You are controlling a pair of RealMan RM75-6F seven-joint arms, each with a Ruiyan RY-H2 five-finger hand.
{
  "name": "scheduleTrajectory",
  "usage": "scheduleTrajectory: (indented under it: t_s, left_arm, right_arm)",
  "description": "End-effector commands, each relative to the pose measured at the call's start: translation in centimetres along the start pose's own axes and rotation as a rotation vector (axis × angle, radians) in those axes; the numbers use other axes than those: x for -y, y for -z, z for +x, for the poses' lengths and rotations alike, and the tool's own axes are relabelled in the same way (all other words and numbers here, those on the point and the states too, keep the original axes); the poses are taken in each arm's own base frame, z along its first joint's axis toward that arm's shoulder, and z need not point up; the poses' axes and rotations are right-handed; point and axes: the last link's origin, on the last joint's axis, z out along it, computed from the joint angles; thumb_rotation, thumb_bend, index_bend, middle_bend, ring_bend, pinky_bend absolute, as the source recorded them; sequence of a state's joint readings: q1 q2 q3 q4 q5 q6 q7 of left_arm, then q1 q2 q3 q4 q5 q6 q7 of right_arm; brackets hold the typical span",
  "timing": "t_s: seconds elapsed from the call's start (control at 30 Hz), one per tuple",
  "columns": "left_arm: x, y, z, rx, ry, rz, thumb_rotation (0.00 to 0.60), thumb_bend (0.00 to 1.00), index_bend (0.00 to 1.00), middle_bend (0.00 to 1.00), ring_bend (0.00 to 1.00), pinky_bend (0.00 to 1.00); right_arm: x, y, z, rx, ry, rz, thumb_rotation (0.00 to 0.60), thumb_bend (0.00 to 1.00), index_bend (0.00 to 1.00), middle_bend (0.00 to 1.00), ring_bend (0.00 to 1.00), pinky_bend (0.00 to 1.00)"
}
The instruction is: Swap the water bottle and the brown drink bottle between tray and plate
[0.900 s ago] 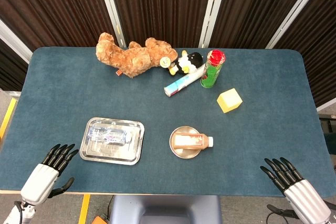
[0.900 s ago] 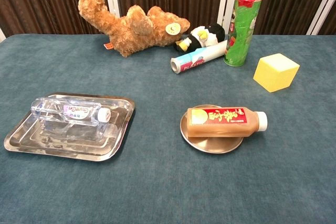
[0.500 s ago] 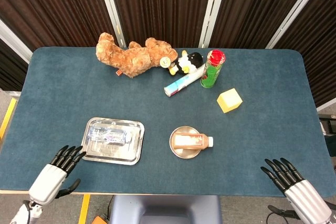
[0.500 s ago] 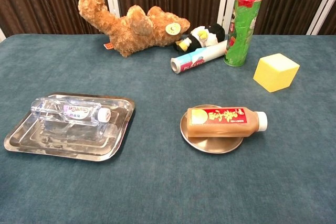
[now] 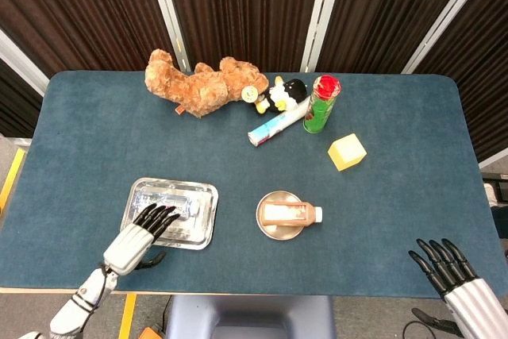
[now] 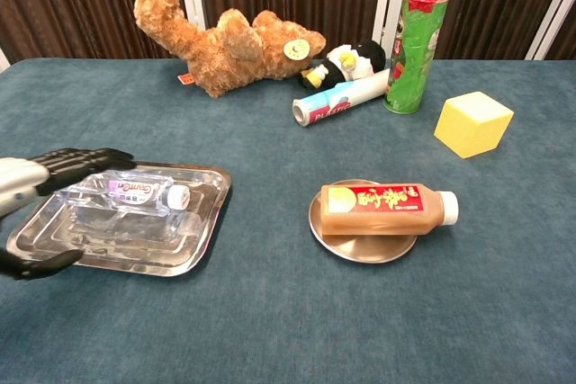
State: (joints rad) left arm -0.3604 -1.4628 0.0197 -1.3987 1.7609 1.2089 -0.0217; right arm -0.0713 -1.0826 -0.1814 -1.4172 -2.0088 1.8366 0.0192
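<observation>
A clear water bottle (image 6: pixel 126 192) lies on its side in the steel tray (image 6: pixel 193 254) at the front left; from the head view the water bottle (image 5: pixel 184 207) is partly under my left hand. My left hand (image 5: pixel 140 233) hovers over the tray's near left part with fingers spread and thumb apart, holding nothing; the chest view shows the left hand (image 6: pixel 40 182) just above the bottle's base. The brown drink bottle (image 6: pixel 389 209) lies across the small round plate (image 6: pixel 360 250) in the middle. My right hand (image 5: pixel 456 273) stays open at the table's front right corner.
At the back stand a brown teddy bear (image 5: pixel 198 85), a penguin toy (image 5: pixel 284 96), a lying blue-white tube (image 5: pixel 275 126) and an upright green can (image 5: pixel 321 105). A yellow cube (image 5: pixel 347 152) sits right of centre. The table's front edge runs close beneath my right hand.
My left hand has moved forward and right, from the table's front left corner to over the tray and water bottle. The right hand drifted slightly back and right. Both bottles are unmoved.
</observation>
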Motion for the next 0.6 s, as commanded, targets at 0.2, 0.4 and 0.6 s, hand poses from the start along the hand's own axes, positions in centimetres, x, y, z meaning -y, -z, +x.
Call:
scheduleTrajectory:
  t_s: [0.2,0.4,0.6]
  left_arm:
    - [1.8,-3.8,-0.7,0.002,-0.077,0.079,0.6,0.38,0.0,0.0,0.0,0.02]
    - [4.2,-5.5,-1.1,0.036,-0.081,0.148,0.6,0.38,0.0,0.0,0.0,0.02]
    - [5.0,-6.7,-1.3,0.038,-0.069,0.147,0.6,0.38,0.0,0.0,0.0,0.04]
  right_arm:
    - [-0.4,-0.7,-0.7,0.046,0.01,-0.015,0.6,0.13,0.0,0.0,0.0,0.0]
    - [-0.3,-1.0,-1.1,0.069,0.017,-0.027,0.6,0.13,0.0,0.0,0.0,0.0]
    - [-0.1,-1.3,-1.3,0.066,0.01,-0.026,0.6,0.13,0.0,0.0,0.0,0.0]
